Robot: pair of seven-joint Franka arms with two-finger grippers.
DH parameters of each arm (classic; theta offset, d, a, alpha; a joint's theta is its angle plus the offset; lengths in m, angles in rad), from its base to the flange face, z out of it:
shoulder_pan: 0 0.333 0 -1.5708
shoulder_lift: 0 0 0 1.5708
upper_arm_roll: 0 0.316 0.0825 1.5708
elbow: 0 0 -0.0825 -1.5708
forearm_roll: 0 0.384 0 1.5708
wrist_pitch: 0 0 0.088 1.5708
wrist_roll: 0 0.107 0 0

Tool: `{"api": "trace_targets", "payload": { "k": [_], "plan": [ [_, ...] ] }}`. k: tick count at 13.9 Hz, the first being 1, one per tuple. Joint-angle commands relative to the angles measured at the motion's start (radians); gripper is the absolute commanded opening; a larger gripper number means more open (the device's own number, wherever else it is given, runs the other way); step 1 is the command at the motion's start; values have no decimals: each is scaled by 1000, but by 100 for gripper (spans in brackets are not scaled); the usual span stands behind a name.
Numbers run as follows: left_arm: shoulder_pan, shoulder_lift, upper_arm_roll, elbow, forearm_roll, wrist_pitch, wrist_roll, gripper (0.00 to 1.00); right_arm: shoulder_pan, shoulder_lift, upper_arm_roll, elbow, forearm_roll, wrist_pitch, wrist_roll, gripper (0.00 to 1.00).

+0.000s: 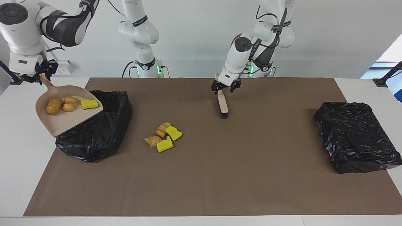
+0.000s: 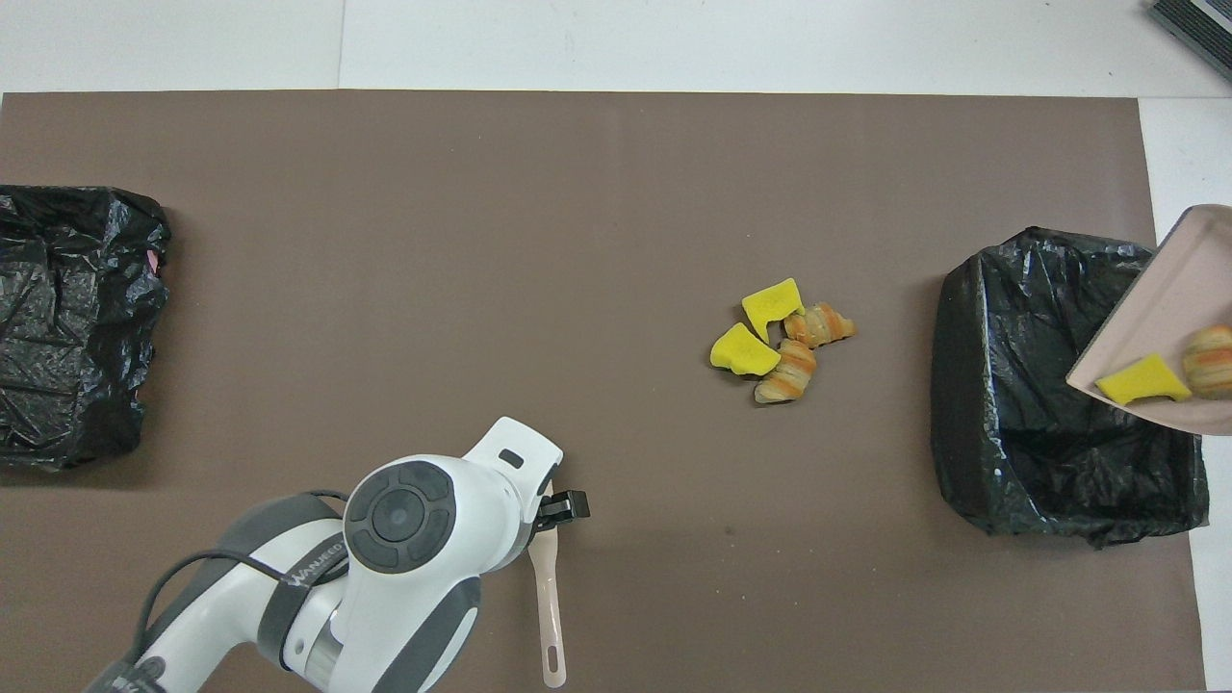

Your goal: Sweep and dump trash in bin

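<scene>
Illumination is bright, even and diffuse in both views. Shadows are soft and short: a faint dark patch lies on the matte brown table mat (image 1: 201, 175) at the 12 o'clock edge in the facing view, near the beige-handled brush (image 1: 222, 103). The two crinkled black plastic bin bags (image 1: 97, 131) (image 1: 356, 136) show small specular glints. A brighter daylight patch appears at 3 o'clock in the facing view. Focus is sharp throughout; no motion blur is visible.
</scene>
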Motion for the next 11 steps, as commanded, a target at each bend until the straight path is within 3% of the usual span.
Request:
{"api": "trace_targets", "payload": {
  "k": [1, 5, 11],
  "plan": [
    [91, 11, -1, 133, 26, -104, 102, 100, -23, 21, 16, -28, -82, 58, 11, 0],
    [195, 41, -1, 332, 100, -218, 158, 100, -9, 46, 21, -28, -207, 82, 33, 0],
    [352, 142, 1, 613, 106, -442, 337, 100, 7, 58, 33, -11, -317, 87, 34, 0]
  ]
}}
